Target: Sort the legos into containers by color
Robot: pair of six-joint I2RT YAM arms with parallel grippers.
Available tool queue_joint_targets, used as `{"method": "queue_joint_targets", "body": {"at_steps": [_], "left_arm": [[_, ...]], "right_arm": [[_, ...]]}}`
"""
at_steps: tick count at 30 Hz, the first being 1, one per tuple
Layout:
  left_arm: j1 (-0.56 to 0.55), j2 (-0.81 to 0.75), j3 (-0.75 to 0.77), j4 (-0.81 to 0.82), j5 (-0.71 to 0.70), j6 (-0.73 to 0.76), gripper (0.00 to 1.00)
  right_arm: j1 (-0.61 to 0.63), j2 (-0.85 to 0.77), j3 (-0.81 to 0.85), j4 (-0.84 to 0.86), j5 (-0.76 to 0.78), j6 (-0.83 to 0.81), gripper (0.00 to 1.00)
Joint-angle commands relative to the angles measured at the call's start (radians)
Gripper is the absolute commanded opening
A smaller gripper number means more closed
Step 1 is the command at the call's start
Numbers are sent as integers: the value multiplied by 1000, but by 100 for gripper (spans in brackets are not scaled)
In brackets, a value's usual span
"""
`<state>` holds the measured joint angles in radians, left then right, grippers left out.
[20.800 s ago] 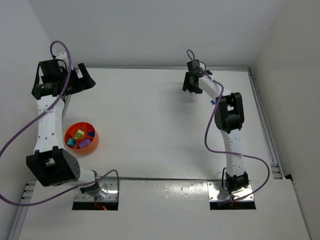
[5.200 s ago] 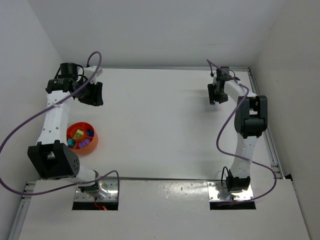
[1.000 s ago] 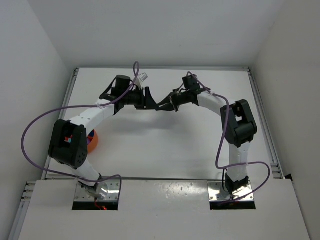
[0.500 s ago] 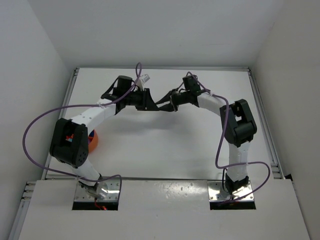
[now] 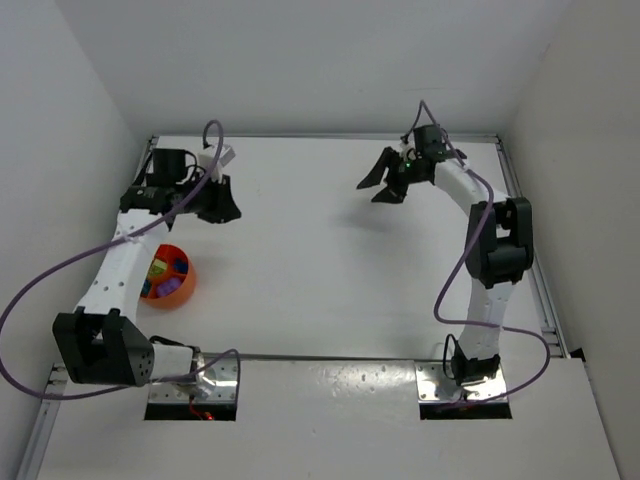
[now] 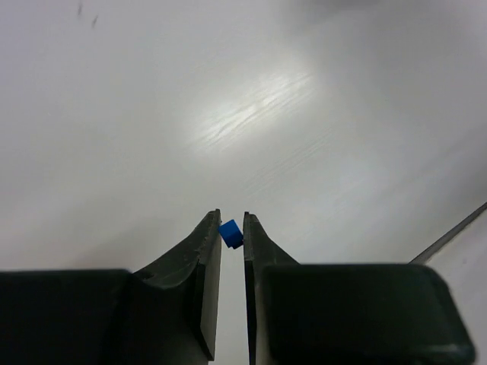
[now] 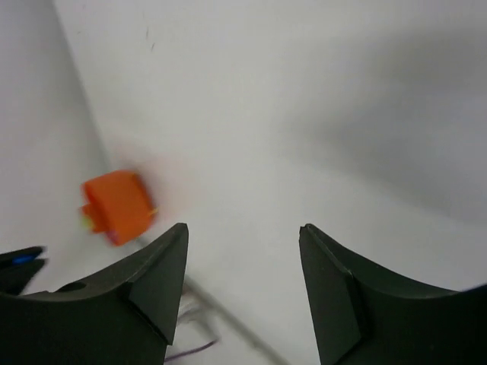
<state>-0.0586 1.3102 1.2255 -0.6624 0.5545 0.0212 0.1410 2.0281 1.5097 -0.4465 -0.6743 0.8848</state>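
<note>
meanwhile the left claw (image 6: 232,226) is pinching a tiny blue lego (image 6: 230,234) between its nearly closed tips above the counter (image 5: 300,270). the right claw (image 7: 243,232) is hanging wide open and empty. the orange bowl (image 5: 186,296) is sitting beside the left arm (image 5: 113,272), holding other legos (image 5: 158,268).

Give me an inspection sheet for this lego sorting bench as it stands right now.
Surface: white table, with a glare patch in the left wrist view.
Job's things: orange bowl at near left, mixed-colour legos inside; one blue lego in the left tool.
Clutter: nothing seen.
Tools: left tool pinching the blue lego at its tips; right tool open, nothing in it.
Cables: purple cables loop off both arms.
Surroundings: plain white walls on three sides.
</note>
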Motion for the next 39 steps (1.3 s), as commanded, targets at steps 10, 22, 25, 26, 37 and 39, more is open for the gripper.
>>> {"method": "queue_joint_targets", "body": {"at_steps": [10, 22, 25, 26, 37, 39], "left_arm": [[298, -19, -47, -485, -286, 537, 0], [338, 100, -35, -367, -429, 582, 2], [338, 121, -26, -338, -429, 582, 7], [338, 132, -26, -338, -429, 582, 7], [338, 164, -6, -319, -420, 572, 43], [338, 164, -6, -319, -419, 572, 49]], "right_arm": [[42, -89, 172, -187, 412, -572, 62], [42, -117, 144, -169, 400, -572, 64], [42, -117, 144, -169, 400, -572, 65], [42, -117, 144, -169, 400, -572, 65], [42, -117, 144, -169, 420, -590, 67], [42, -117, 144, -169, 420, -590, 67]]}}
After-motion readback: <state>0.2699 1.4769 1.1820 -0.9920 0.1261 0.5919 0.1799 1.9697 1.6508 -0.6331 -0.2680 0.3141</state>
